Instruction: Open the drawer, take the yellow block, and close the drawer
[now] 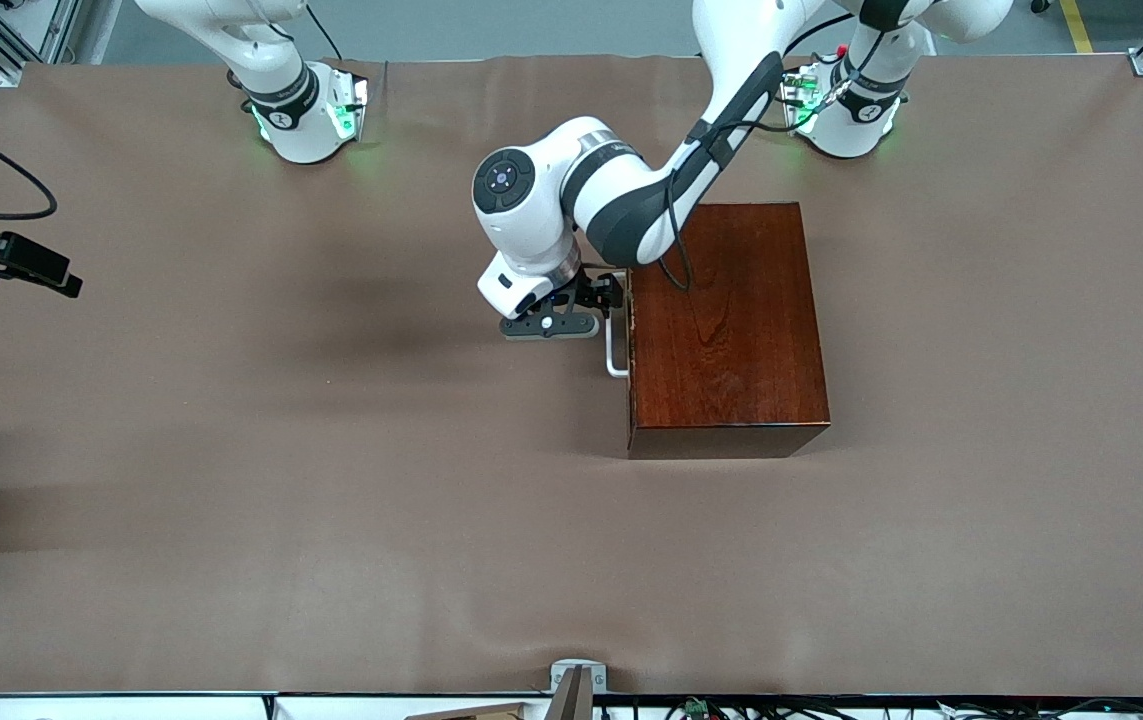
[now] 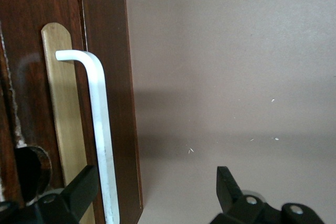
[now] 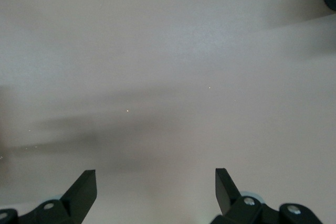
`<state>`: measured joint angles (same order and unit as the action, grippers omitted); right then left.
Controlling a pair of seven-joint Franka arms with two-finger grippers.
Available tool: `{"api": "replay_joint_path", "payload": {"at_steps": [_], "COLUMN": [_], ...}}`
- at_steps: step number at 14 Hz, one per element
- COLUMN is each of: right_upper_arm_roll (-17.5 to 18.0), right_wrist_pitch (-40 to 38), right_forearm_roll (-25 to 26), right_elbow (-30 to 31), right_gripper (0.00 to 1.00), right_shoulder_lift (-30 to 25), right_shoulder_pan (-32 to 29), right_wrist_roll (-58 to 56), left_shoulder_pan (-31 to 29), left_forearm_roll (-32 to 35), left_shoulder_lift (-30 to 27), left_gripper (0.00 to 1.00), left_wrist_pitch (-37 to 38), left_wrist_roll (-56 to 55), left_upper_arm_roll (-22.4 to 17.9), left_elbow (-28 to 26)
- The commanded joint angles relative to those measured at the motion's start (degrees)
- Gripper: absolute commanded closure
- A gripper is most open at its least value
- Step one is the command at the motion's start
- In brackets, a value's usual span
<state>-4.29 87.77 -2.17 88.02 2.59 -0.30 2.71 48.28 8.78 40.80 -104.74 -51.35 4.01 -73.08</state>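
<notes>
Two arms stand at the brown-covered table (image 1: 231, 500), and only the left one is at work. It reaches from its base to the mahogany-coloured box (image 1: 726, 320), which sits toward the left arm's end of the table, nearer the robots' edge than the front camera's. The drawer (image 2: 107, 103) is shut, its dark reddish-brown front flush with the box and facing the right arm's end of the table. The left gripper (image 1: 599, 300) hangs low just in front of that drawer front, at the white bar handle (image 1: 615, 350). In the left wrist view its claw stands wide: one black finger (image 2: 81, 187) lies against the drawer front beside the handle, the other finger (image 2: 227, 184) is well out over bare table, and the bar runs between them, not clamped.

Nothing of the yellow block can be seen.

Over at the table's edge at its own end, the right gripper (image 3: 156, 187) waits above bare cloth, fingers spread wide and holding nothing.
</notes>
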Motion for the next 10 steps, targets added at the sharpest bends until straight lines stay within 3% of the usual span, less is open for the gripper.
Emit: {"api": "replay_joint_path", "payload": {"at_steps": [1,10], "right_upper_arm_roll": [-0.11,-0.11], "right_wrist_pitch": [-0.41,-0.41], "right_forearm_roll": [-0.64,-0.64], "right_elbow": [-0.05,-0.05], "right_gripper": [0.0,0.0], "right_shoulder_lift": [-0.49,-0.4], "right_shoulder_pan": [0.21,0.21], "right_wrist_roll": [0.02,0.02], "left_shoulder_pan": [0.06,0.14], "left_forearm_roll": [1.58,3.08], "left_shoulder_lift": [-0.46,0.15], "left_gripper": [0.0,0.0], "left_wrist_pitch": [-0.82,-3.45], "left_wrist_roll": [0.81,0.02], "left_upper_arm_roll": [-0.31,-0.14], "left_elbow": [-1.88,-3.56]}}
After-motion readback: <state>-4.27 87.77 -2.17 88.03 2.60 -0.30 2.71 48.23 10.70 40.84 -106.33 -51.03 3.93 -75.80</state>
